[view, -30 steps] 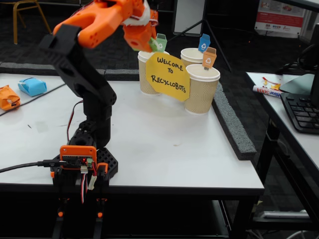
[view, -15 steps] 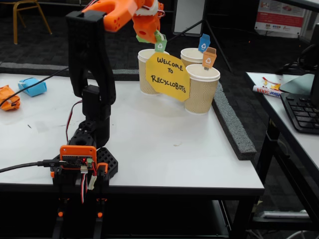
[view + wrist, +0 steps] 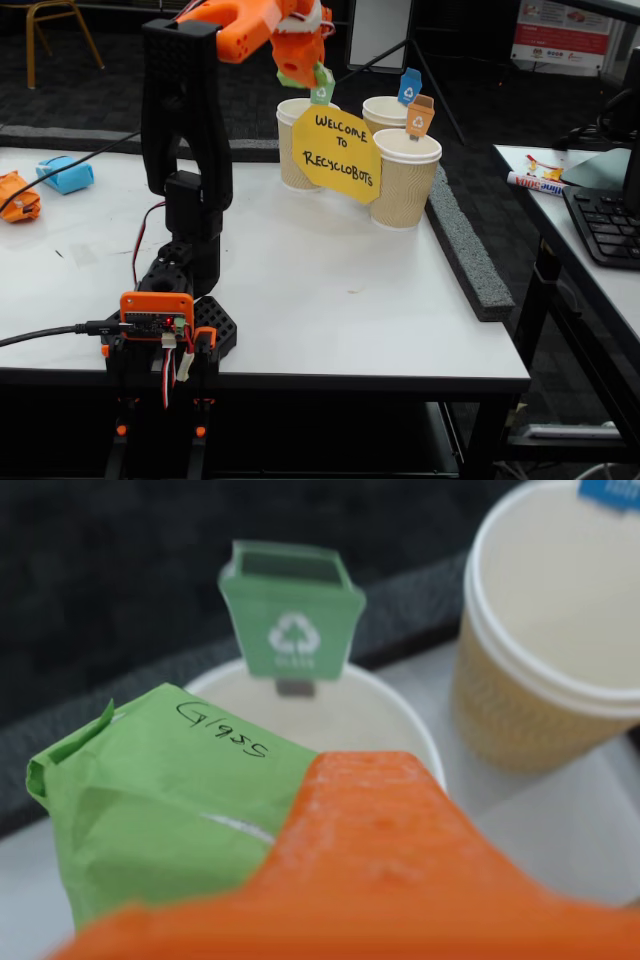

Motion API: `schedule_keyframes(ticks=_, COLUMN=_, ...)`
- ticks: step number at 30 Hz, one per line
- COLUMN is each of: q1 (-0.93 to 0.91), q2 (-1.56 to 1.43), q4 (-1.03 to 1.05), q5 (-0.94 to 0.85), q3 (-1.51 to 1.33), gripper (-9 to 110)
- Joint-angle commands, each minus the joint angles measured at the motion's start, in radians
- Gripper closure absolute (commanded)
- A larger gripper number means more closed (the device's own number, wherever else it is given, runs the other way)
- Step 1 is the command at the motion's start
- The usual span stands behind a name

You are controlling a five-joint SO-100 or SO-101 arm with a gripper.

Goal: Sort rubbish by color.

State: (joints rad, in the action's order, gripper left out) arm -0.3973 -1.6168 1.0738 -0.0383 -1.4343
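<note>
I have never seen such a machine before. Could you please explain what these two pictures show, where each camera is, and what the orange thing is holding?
The orange and black machine is a small robot arm fixed at the table's front edge. The fixed view is from a camera standing in front of the table. The wrist view is from a camera riding on the arm, so the orange shape at the bottom is the gripper itself.

The gripper holds a green paper wad with "Glass" written on it, near the paper cup that carries a green bin tag. Two more cups stand beside it, with blue and orange tags, behind a yellow welcome sign. At the table's far left in the fixed view lie a light blue wad and an orange wad.
</note>
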Motion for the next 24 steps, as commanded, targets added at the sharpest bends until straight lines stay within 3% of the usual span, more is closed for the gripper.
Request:
schedule_keyframes(ticks=1, q1=-0.025, q2=-0.017, q4=-0.046, q5=-0.020, q3=0.138, gripper=99)
schedule_keyframes(ticks=18, q1=-0.044, q2=0.123, q4=-0.137, q5=-0.020, q3=0.235, gripper=98)
schedule_keyframes(ticks=24, q1=-0.046, q2=0.120, q4=-0.083, q5=-0.020, q3=0.244, gripper=86)
